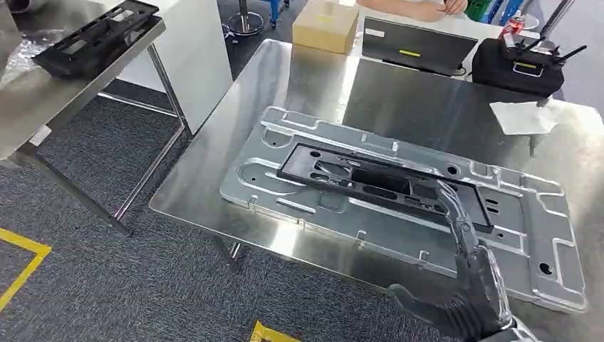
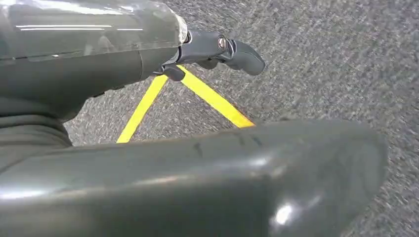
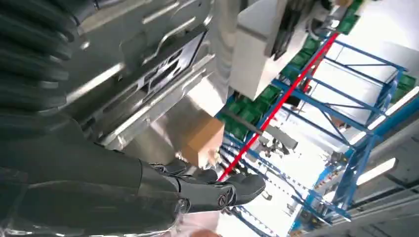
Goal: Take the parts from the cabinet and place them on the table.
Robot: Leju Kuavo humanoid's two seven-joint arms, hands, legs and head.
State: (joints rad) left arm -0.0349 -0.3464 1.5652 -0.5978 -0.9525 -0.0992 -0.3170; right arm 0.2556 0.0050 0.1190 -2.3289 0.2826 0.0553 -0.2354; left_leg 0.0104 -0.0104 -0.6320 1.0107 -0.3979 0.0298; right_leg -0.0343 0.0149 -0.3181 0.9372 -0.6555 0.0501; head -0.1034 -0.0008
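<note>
A long black frame part (image 1: pixel 356 178) lies flat on a large silver stamped plate (image 1: pixel 299 203) on the steel table (image 1: pixel 399 92). My right hand (image 1: pixel 470 278) comes in from the bottom right with its fingers (image 1: pixel 456 214) stretched out over the right end of the black part; the thumb is spread wide and grips nothing. In the right wrist view the plate (image 3: pixel 148 44) lies beyond the straight fingers (image 3: pixel 232 190). A second black part (image 1: pixel 96 35) rests on the metal stand at top left. My left hand (image 2: pixel 89 54) hangs over the carpet, fingers apart, holding nothing.
At the table's far side stand a cardboard box (image 1: pixel 326 25), a flat black case (image 1: pixel 417 44), a black bag with antennas (image 1: pixel 516 64) and a white sheet (image 1: pixel 523 117). A person's arms (image 1: pixel 420 7) rest beyond the table. Yellow tape (image 1: pixel 28 260) marks the carpet.
</note>
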